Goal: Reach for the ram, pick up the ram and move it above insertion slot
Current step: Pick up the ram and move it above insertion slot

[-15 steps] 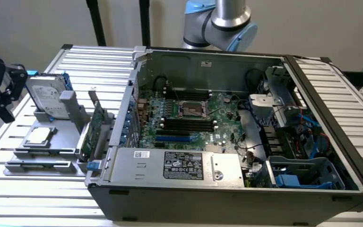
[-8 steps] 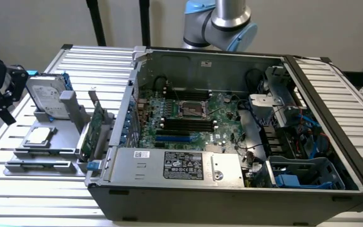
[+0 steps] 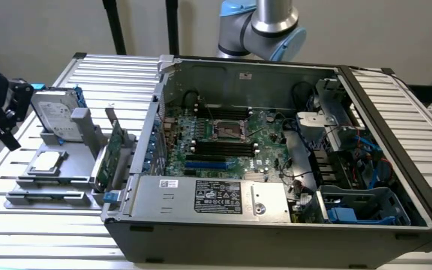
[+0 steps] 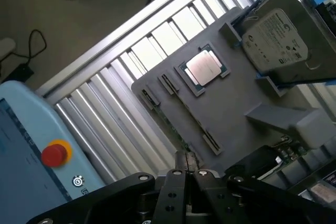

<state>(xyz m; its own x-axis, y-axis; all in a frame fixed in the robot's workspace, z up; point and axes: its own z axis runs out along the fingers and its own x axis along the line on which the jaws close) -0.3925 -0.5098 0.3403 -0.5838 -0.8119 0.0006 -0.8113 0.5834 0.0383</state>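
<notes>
The ram (image 4: 174,129) is a thin green stick standing on edge in a grey holder tray (image 4: 236,114); in the exterior view it lies at the tray's near end (image 3: 47,181). My gripper (image 3: 7,138) hangs over the table's edge at the exterior view's far left, above and apart from the tray. In the wrist view its black fingertips (image 4: 187,160) sit pressed together, shut on nothing, just short of the ram's end. The insertion slot is one of several parallel black sockets (image 3: 224,147) on the motherboard inside the open computer case.
The tray also carries a hard drive (image 3: 53,111), a CPU chip (image 4: 203,67) and a taller green expansion card (image 3: 115,151). A short blue slot (image 3: 205,165) lies beside the black sockets. The case wall (image 3: 156,112) stands between tray and motherboard. A pendant with a red button (image 4: 54,153) lies nearby.
</notes>
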